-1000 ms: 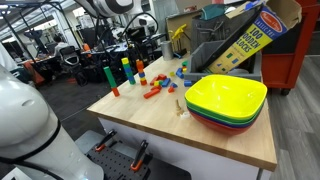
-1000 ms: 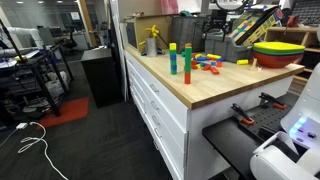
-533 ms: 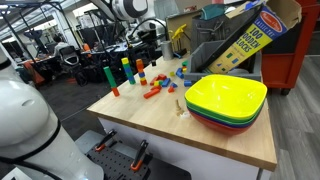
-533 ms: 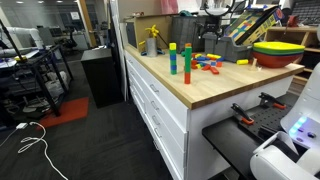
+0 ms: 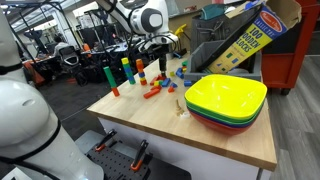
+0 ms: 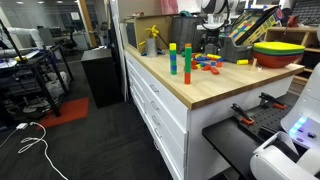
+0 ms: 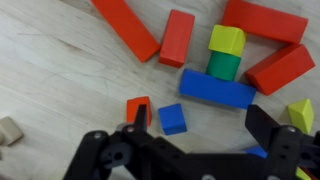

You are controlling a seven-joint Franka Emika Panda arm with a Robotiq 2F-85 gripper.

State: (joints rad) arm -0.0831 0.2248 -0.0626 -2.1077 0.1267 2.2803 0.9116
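The pincer (image 7: 198, 132) hung wide open just above a small blue cube (image 7: 172, 118) on the wooden surface (image 7: 60, 70).

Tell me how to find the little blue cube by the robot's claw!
Look at the wooden table, right under the open gripper. In the wrist view, the little blue cube lies just below the long blue block, with a small red block beside it. It is small and square, while its blue neighbour is long and the block beside it is red.
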